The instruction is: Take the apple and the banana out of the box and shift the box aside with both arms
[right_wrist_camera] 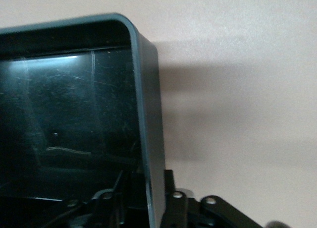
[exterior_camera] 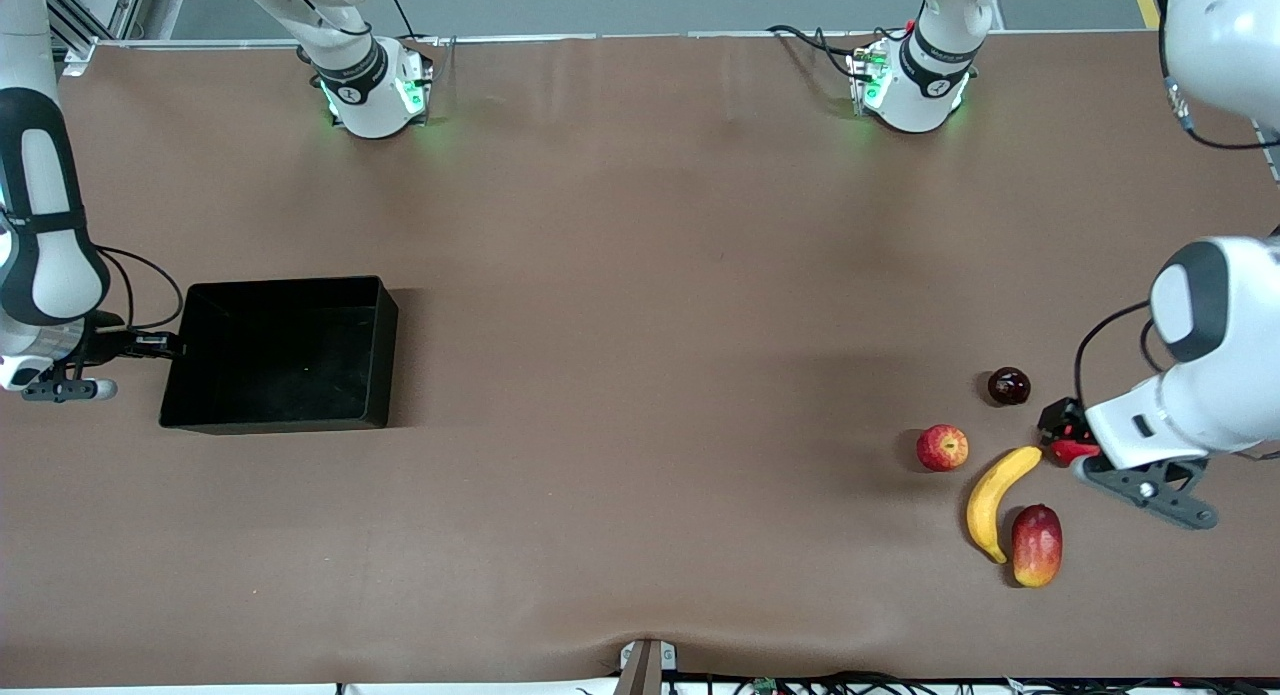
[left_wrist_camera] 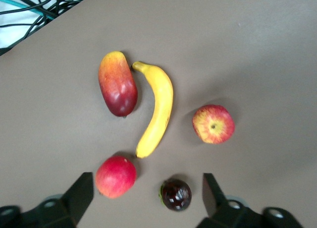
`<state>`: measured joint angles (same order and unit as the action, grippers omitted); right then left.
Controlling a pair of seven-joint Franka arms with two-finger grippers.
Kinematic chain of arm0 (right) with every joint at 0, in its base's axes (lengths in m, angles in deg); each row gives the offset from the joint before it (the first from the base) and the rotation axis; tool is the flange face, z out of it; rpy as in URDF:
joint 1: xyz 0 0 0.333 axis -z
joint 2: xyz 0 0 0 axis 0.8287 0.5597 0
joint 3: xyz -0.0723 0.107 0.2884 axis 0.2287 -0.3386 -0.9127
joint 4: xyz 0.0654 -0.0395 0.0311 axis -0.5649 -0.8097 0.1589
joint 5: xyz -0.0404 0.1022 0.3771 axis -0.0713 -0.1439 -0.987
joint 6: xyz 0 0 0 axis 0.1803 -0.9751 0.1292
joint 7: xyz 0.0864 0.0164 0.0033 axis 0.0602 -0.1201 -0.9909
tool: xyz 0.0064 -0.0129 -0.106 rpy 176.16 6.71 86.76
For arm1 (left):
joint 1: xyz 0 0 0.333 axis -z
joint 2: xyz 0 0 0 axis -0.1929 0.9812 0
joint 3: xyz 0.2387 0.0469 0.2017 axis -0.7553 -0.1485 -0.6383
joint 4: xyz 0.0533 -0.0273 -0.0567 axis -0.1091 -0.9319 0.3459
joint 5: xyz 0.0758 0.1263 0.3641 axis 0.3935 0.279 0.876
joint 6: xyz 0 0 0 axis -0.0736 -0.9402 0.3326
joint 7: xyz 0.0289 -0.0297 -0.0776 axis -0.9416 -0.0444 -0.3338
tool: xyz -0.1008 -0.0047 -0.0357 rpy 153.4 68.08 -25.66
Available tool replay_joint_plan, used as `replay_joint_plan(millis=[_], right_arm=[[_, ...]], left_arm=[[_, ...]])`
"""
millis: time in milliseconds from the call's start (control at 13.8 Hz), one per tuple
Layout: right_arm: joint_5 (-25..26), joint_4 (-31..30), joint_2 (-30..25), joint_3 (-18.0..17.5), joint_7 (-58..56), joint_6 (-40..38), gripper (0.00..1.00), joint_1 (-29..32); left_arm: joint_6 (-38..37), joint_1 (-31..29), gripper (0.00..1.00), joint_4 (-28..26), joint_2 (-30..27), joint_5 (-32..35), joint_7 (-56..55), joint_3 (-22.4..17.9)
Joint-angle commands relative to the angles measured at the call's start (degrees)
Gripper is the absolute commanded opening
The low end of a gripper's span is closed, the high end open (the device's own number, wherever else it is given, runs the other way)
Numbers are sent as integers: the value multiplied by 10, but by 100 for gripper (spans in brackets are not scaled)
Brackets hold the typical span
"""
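Mango (exterior_camera: 1036, 545) frontmost | left wrist only: red fruit (left_wrist_camera: 115, 176) between spread left claw (left_wrist_camera: 148, 193) | right claw (right_wrist_camera: 148, 208) straddles box (right_wrist_camera: 148, 139) wall

I note a mango (exterior_camera: 1036, 545) nearest my camera; plum (exterior_camera: 1008, 386) and second red fruit (left_wrist_camera: 116, 176) lie farther off.

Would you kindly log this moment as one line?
left gripper: open over fruits | right gripper: straddling box wall | banana, apple: on table | box: empty
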<state>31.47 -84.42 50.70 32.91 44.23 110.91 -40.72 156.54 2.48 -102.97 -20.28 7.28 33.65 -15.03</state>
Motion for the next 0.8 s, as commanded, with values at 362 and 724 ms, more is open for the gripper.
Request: replay_joint_plan(millis=[362,724], right_arm=[[30,51,-106,-5,-13,-56,100,-29],[36,47,-239,-5,-6,-82,100,-87]], left_arm=[[-120,-16,100,-30,-126,-91,-143,0],[-158,-15,100,-24,-183,-92,-248,2]])
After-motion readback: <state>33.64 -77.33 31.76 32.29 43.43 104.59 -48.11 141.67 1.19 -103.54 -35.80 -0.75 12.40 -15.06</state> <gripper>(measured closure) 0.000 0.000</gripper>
